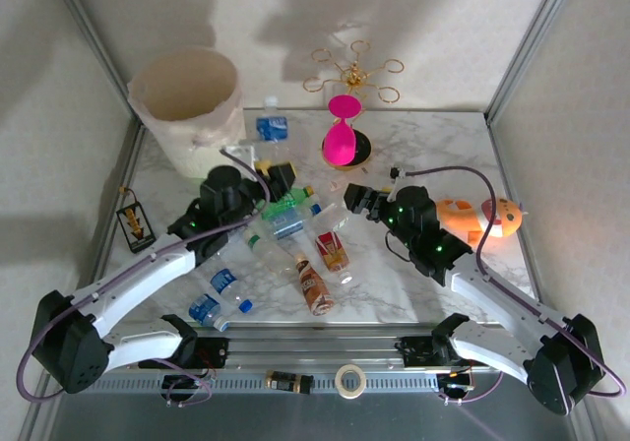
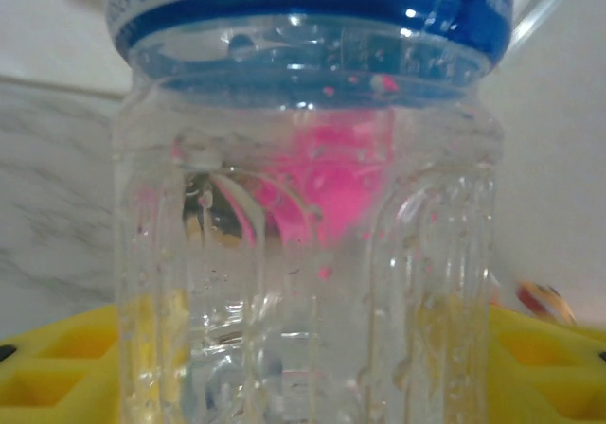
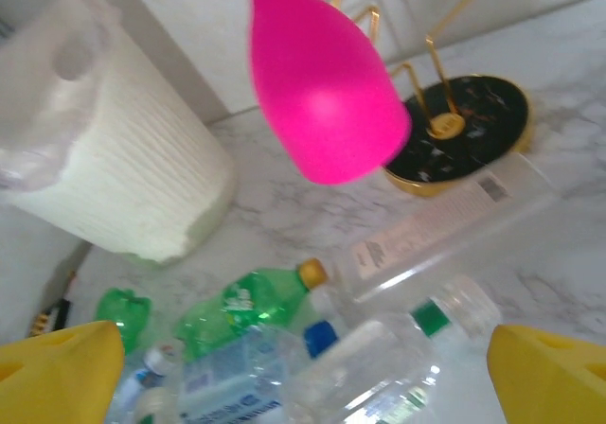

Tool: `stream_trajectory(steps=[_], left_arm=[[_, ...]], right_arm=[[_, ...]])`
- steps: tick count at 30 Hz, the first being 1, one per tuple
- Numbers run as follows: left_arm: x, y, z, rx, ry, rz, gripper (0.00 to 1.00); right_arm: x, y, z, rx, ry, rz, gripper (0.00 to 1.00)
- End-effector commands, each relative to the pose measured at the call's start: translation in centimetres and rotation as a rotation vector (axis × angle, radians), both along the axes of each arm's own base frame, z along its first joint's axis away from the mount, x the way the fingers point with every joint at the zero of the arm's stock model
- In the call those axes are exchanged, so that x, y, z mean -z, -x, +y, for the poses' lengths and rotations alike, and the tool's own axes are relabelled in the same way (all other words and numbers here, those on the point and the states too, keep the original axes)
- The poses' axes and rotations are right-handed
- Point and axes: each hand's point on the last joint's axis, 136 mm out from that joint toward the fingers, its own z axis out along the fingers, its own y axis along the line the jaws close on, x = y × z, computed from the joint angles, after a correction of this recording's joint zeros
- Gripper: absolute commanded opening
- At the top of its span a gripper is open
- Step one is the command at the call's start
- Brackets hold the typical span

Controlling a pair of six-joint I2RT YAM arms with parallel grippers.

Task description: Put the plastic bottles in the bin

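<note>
Clear blue-label bottle [image 2: 303, 254] sits clamped in L gripper [image 1: 279, 173], near bin [image 1: 212, 141] but outside it. We find R gripper [image 3: 303, 386] wide open, empty, over other bottles [image 1: 295, 234] on table [image 1: 443, 146].

Loose bottles [image 1: 285, 224] crowd the desk's [image 1: 438, 151] middle; the pink hourglass [image 1: 344, 131] stands beyond them. Bare desk lies at the far right, beyond the plush [image 1: 484, 217].

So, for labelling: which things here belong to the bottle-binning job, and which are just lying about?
Job: upright clear blue-labelled plastic bottle, green plastic bottle, brown plastic bottle, round cream bag-lined bin.
Lying about: pink hourglass-shaped object, orange plush toy, gold wire stand, tape roll.
</note>
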Motion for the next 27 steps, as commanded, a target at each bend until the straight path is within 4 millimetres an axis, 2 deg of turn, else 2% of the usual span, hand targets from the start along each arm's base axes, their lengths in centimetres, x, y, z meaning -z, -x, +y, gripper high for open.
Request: stream_trajectory(steps=[1, 7, 11, 16, 21, 24, 27], left_arm=[[-2.8, -1.5, 3.3, -0.1, -0.111, -0.029, 0.43], [-8.5, -5.5, 7.5, -0.196, -0.182, -0.049, 0.43], [-10.0, -8.7, 10.2, -0.256, -0.25, -0.024, 0.43], [-9.9, -12.0, 13.4, -0.309, -0.282, 0.027, 0.43], [-9.0, -14.5, 18.4, -0.434, -0.263, 0.066, 0.42], [-7.8, -15.7, 20.5, -0.488, -0.275, 0.088, 0.42], [-6.3, -16.7, 21.8, -0.514, -0.291, 0.13, 0.42]], right_arm=[[0.2, -0.1, -1.6, 0.072, 0.003, -0.021, 0.99], [0.6, 0.0, -1.1, 0.048, -0.012, -0.028, 0.99], [1.2, -0.1, -1.0, 0.039, 0.012, -0.012, 0.99], [1.8, 0.1, -0.9, 0.027, 0.037, 0.005, 0.99], [1.9, 0.5, -1.3, 0.035, 0.039, 0.008, 0.99], [1.9, 0.7, -1.7, 0.046, 0.037, 0.004, 0.99], [1.9, 0.8, -2.3, 0.072, 0.03, 0.002, 0.99]])
